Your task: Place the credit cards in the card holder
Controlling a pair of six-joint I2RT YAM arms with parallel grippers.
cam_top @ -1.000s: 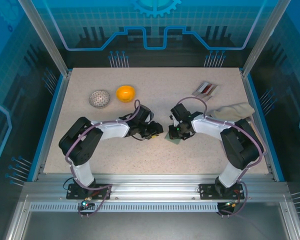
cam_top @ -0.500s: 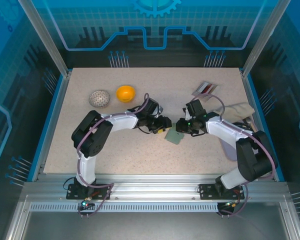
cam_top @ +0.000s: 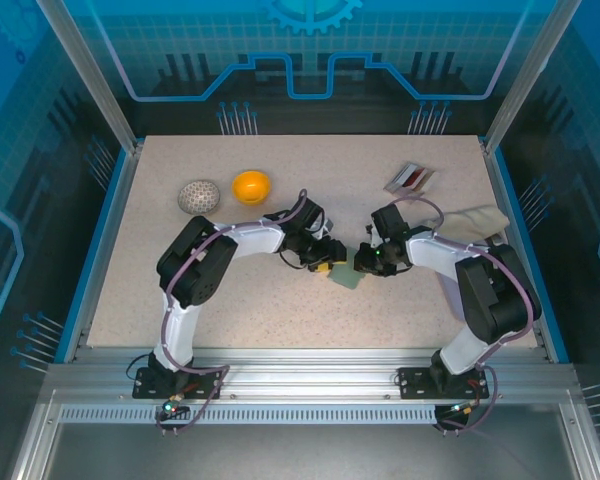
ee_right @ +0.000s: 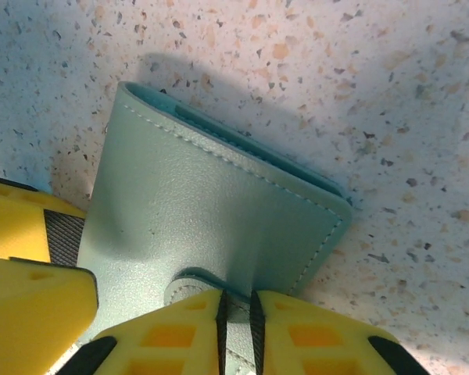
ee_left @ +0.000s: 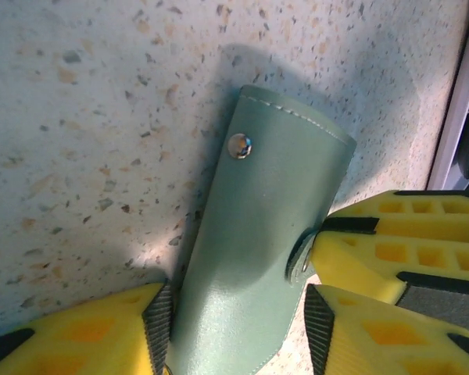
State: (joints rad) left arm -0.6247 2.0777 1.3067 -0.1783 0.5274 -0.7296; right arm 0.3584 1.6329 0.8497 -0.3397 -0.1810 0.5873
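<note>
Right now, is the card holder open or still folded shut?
Folded shut. The card holder lies flat with both covers together. Its snap tab is unfastened, pinched in the right claw, away from the stud.

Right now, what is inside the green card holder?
The card holder is folded; a blue-green lining shows at its edge. Its pockets stay covered. The credit cards lie apart on the table.

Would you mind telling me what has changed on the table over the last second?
Both arms moved a little to the right over the card holder. The right gripper has pinched its snap tab; the left gripper now straddles its body, jaws apart. The holder shifted little. The credit cards, orange bowl, patterned bowl and cloth stayed put.
</note>
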